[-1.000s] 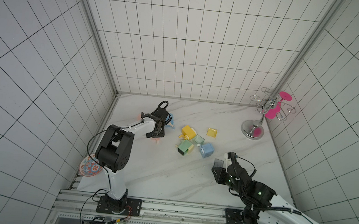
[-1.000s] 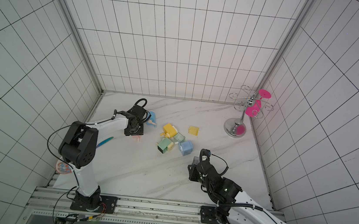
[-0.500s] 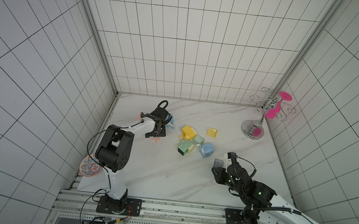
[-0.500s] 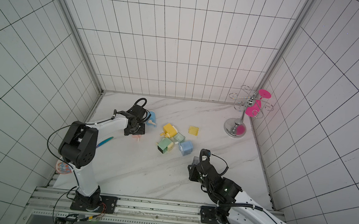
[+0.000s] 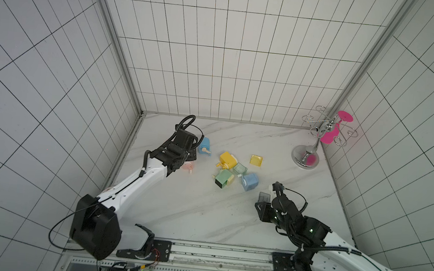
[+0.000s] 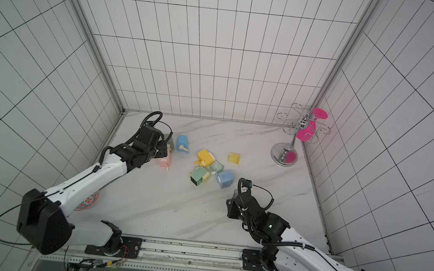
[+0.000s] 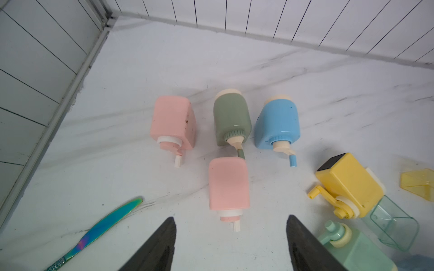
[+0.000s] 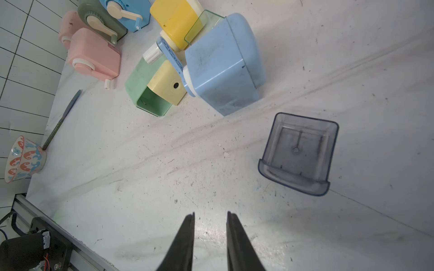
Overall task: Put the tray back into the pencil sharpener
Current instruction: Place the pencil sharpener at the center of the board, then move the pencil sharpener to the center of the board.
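A clear blue-grey tray [image 8: 298, 152] lies mouth up on the marble, seen small in both top views [image 5: 264, 196] [image 6: 235, 194]. Just beyond it sits a light blue pencil sharpener [image 8: 223, 65] [image 5: 250, 181]; its slot is hidden. My right gripper [image 8: 211, 213] hovers short of the tray and to one side, jaws a little apart with nothing between them. My left gripper [image 7: 231, 220] stands open at the back left, above a pink sharpener [image 7: 229, 185] that lies free on the table.
A mint green sharpener [image 8: 152, 89] shows an empty slot. A yellow sharpener [image 5: 227, 159], a green tray [image 5: 239, 168] and a yellow tray [image 5: 256, 160] crowd the middle. Several more sharpeners [image 7: 231, 119] lie at the back left. Knife [image 7: 98, 227], patterned bowl [image 8: 23, 158], glass rack [image 5: 305, 159].
My left gripper's jaws have opened wide over the pink sharpener. The right gripper's jaws have parted slightly. Only the left arm has shifted noticeably.
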Available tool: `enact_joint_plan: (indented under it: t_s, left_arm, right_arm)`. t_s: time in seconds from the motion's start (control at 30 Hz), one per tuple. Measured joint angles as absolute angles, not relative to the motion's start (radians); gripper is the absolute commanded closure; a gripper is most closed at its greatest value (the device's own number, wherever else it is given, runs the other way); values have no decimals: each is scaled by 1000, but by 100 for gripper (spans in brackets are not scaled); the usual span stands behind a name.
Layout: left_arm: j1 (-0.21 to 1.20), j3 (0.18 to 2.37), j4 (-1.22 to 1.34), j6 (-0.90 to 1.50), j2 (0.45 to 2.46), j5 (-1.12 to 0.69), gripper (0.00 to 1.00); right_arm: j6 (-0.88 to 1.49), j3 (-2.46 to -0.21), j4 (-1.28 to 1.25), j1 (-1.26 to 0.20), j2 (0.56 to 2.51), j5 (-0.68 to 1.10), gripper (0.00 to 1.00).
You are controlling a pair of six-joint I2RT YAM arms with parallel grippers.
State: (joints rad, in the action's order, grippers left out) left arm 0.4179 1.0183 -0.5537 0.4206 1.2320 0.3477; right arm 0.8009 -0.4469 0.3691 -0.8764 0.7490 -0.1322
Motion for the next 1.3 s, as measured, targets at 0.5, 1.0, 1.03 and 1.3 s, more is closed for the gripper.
enact_joint_plan:
  t_s: [0.5,1.0,1.03,1.3]
  left_arm:
    - [253,738,-289,438,937,74,23]
    - [226,667,-258,537,855,-62,29]
    - [226,664,-258,540,833,-60,29]
    - [226,656,-274,546,728,-41,29]
  right_arm:
    - [574,-691,178,-990,1297,-70,66]
    - [763,-815,-25,-990,1539,-215,53]
    - [791,-818,-40,-990,1555,-224,53]
    - [988,-858,-133,-989,1666,-252,51]
